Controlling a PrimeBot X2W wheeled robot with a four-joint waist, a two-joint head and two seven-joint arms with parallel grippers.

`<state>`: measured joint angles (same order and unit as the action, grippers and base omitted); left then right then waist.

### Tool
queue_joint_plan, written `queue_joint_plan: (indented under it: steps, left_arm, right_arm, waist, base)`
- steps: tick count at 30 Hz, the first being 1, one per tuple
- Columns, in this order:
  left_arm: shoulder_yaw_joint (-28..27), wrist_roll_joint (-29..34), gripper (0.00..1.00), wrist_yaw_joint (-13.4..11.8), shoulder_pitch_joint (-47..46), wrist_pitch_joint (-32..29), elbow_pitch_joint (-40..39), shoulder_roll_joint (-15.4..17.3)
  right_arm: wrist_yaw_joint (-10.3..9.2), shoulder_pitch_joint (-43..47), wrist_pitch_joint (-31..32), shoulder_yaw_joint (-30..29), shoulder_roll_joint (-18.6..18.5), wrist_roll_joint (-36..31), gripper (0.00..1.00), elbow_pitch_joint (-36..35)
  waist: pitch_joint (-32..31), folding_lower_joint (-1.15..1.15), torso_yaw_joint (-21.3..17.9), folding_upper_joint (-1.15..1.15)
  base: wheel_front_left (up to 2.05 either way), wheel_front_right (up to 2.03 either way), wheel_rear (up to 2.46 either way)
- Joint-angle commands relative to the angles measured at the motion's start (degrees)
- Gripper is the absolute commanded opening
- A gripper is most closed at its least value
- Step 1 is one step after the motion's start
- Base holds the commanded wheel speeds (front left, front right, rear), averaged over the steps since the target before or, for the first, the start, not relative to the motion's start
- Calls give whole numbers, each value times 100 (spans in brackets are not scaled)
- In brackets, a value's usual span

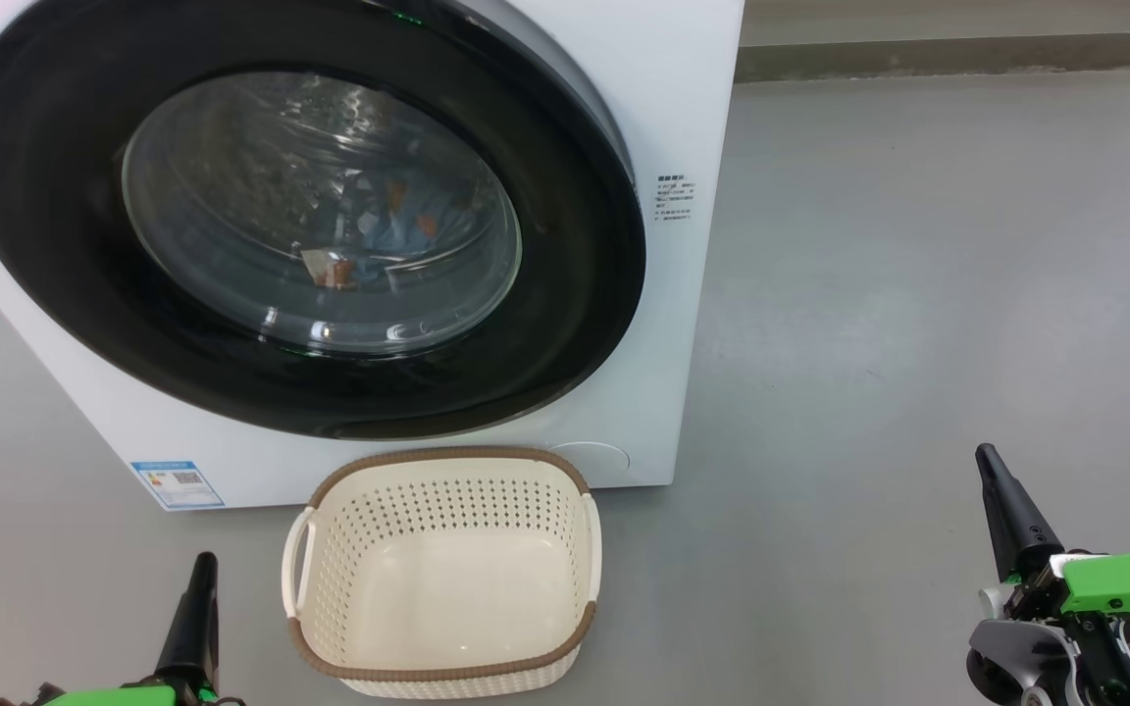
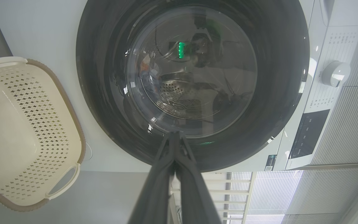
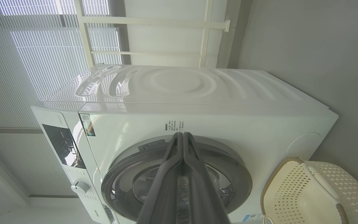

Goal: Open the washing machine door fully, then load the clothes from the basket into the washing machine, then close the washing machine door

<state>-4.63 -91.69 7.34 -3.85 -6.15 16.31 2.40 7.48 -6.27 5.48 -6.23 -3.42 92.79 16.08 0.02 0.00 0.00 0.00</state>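
The left gripper [image 1: 204, 569] and right gripper [image 1: 992, 471] sit closed on nothing, flanking the basket [image 1: 447, 456] — beyond, the shut washing machine door [image 1: 575, 294] looks rigid and slick, best hooked at its rim — soft clothes [image 1: 398, 230] lie behind its glass.

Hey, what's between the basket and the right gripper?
In the head view, the stretch between the basket and the right gripper is bare grey floor; nothing lies on it.
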Motion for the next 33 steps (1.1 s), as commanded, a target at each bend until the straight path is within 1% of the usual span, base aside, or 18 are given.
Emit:
queue_joint_plan:
  steps: [1, 33]
  left_arm:
    - [-200, -39, 0, 14, -278, -41, -181, 48]
    - [-200, -39, 0, 14, -276, -41, -187, 48]
  right_arm:
    - [1, -22, 21, 70, -23, 22, 0, -177]
    - [1, -24, 37, 50, -9, 5, 0, -176]
  waist:
    - [0, 0, 0, 0]
    - [0, 0, 0, 0]
  base:
    - [0, 0, 0]
    - [0, 0, 0]
